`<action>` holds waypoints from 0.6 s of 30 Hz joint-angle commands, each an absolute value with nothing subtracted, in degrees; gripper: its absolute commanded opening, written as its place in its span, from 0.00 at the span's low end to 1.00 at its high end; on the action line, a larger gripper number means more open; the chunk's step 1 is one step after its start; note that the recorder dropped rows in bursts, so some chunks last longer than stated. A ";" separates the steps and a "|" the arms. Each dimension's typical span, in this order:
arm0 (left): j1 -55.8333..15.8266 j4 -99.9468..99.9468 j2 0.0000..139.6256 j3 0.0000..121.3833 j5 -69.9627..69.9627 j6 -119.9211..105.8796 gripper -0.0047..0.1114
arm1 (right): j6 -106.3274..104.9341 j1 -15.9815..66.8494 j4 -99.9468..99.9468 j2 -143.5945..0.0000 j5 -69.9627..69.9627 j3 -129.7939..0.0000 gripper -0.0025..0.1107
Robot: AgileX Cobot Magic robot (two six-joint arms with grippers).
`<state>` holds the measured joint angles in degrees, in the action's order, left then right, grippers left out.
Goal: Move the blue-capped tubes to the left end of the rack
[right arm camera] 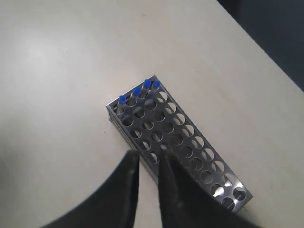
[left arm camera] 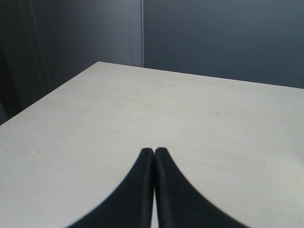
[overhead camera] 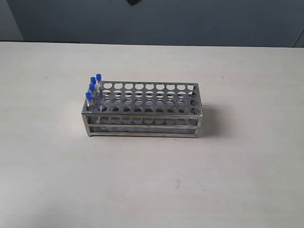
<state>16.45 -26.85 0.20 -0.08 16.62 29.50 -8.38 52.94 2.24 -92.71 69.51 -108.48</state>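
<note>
The steel rack (overhead camera: 142, 115) stands in the middle of the pale table (overhead camera: 237, 180). Several blue-capped tubes (overhead camera: 93, 87) stand upright in the holes at its left end, one behind another. In the right wrist view the same rack (right arm camera: 190, 142) lies slantwise far below, with the blue-capped tubes (right arm camera: 138, 91) at its far end. My right gripper (right arm camera: 148, 156) hovers high above the rack's near long side, slightly open, nothing between its fingers. My left gripper (left arm camera: 154, 151) is shut and empty over bare table (left arm camera: 166, 104). Neither gripper shows in the exterior view.
All other holes of the rack are empty. A dark wall (overhead camera: 156, 19) runs behind the table's far edge, and a small dark shape (overhead camera: 134, 2) pokes in at the top. The left wrist view shows a table corner (left arm camera: 99, 62) ahead.
</note>
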 commanded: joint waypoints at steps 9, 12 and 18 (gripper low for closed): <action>16.36 -26.86 0.00 0.00 16.70 29.59 0.05 | -3.36 52.72 -2.64 -81.81 69.96 -108.86 0.17; 16.36 -26.86 0.00 0.00 16.70 29.59 0.05 | -2.75 52.72 -8.54 -78.71 69.96 -108.73 0.17; 16.36 -26.86 0.00 0.00 16.58 29.59 0.05 | -1.45 52.72 -12.77 -69.57 69.96 -107.77 0.17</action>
